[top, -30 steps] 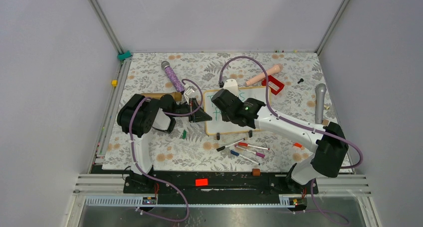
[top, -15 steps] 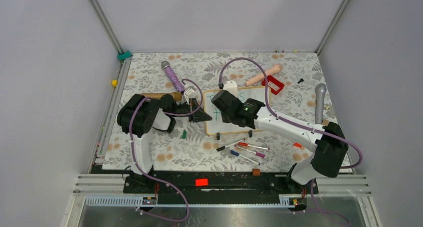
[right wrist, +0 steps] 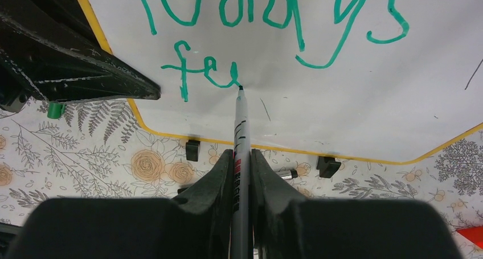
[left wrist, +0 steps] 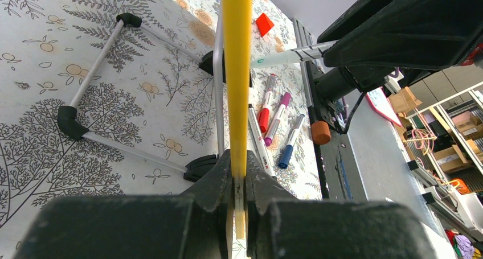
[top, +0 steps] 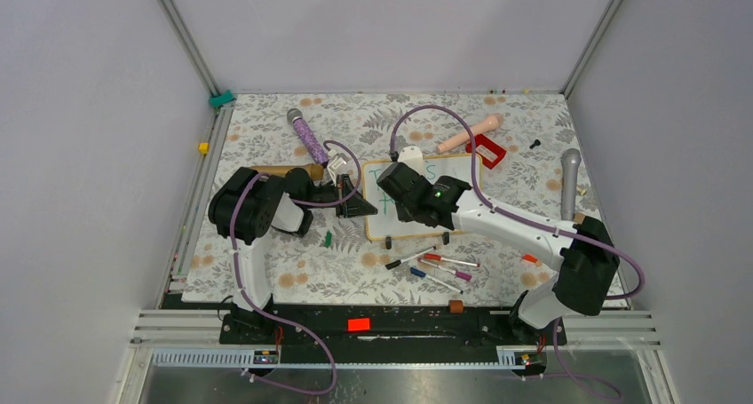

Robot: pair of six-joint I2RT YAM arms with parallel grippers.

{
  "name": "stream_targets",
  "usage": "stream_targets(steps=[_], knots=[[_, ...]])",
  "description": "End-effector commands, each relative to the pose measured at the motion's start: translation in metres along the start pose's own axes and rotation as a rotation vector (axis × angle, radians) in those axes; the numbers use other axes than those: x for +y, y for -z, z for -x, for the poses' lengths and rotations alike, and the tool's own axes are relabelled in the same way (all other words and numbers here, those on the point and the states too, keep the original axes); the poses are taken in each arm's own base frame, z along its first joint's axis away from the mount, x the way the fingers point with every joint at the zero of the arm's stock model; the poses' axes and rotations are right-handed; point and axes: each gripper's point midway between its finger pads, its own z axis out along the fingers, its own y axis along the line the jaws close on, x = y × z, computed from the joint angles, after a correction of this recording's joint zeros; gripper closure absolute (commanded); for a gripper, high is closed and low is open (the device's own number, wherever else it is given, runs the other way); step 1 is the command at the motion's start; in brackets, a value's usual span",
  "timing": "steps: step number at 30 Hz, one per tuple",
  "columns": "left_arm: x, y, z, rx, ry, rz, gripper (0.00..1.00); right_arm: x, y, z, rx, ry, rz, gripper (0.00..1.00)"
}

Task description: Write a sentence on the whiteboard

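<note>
Tan frame of the whiteboard [right wrist: 370, 88], mid-table, is pinched at its left edge by your left gripper [left wrist: 239, 173]. Your right gripper [right wrist: 242, 162], reaching over the near edge, is clamped on a marker [right wrist: 240, 128], tip touching line 2 of the sentence [right wrist: 267, 20]. Bare white lies rightward.

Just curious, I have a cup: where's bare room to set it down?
Near edge, between the left arm and the markers; far edge, between the purple mic and the cable. Crowded around the whiteboard.
</note>
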Motion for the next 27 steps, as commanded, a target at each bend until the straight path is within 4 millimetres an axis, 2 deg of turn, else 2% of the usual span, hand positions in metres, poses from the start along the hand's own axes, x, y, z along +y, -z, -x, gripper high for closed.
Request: stream_targets(steps=[1, 5, 10, 13, 19, 27], knots=[[-0.019, -0.002, 0.009, 0.015, -0.134, -0.075, 1.0, -0.012, -0.001, 0.002, -0.006, 0.004, -0.053, 1.0], [-0.019, -0.002, 0.009, 0.016, -0.134, -0.076, 1.0, -0.01, 0.005, 0.008, -0.023, -0.016, -0.036, 1.0], [-0.02, -0.002, 0.01, 0.016, -0.137, -0.078, 1.0, 0.003, 0.021, 0.028, -0.112, -0.046, 0.077, 1.0], [-0.02, -0.002, 0.01, 0.014, -0.138, -0.076, 1.0, 0.002, 0.029, 0.033, -0.15, -0.065, 0.106, 1.0], [-0.019, -0.002, 0.01, 0.014, -0.135, -0.074, 1.0, -0.01, 0.026, 0.038, -0.167, -0.072, 0.034, 1.0], [-0.02, -0.002, 0.01, 0.015, -0.136, -0.075, 1.0, -0.012, 0.019, 0.048, -0.165, -0.088, -0.007, 1.0]])
